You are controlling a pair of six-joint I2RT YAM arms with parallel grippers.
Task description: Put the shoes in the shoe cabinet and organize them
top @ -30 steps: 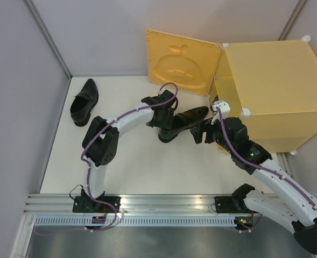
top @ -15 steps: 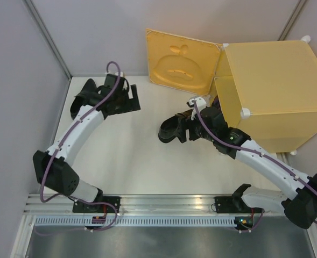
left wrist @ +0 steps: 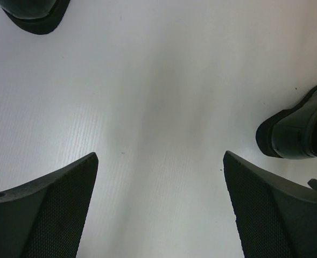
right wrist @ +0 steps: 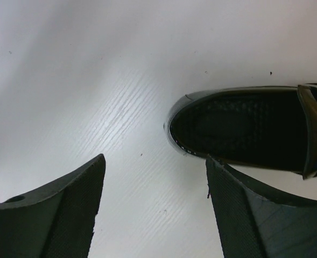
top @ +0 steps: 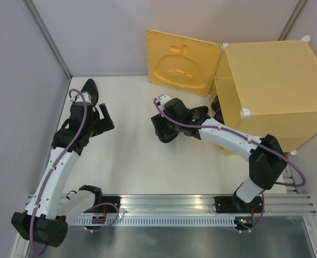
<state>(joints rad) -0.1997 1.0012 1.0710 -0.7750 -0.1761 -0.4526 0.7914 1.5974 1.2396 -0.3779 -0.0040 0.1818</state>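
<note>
One glossy black shoe (top: 90, 88) far left, second shoe (right wrist: 239, 129) mid-table; left gripper (left wrist: 159, 153), right gripper (right wrist: 155, 157), both released

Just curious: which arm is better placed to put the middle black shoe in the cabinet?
Probably right. The right gripper, open, is at the heel of that shoe, and the cabinet stands on that arm's side. The left gripper, also open, is far off by the other shoe.

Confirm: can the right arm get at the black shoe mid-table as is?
Likely yes. The right gripper hangs open just above the heel end of the black shoe, with nothing between them. The shoe sits off-centre toward one finger, so a small shift looks needed.
</note>
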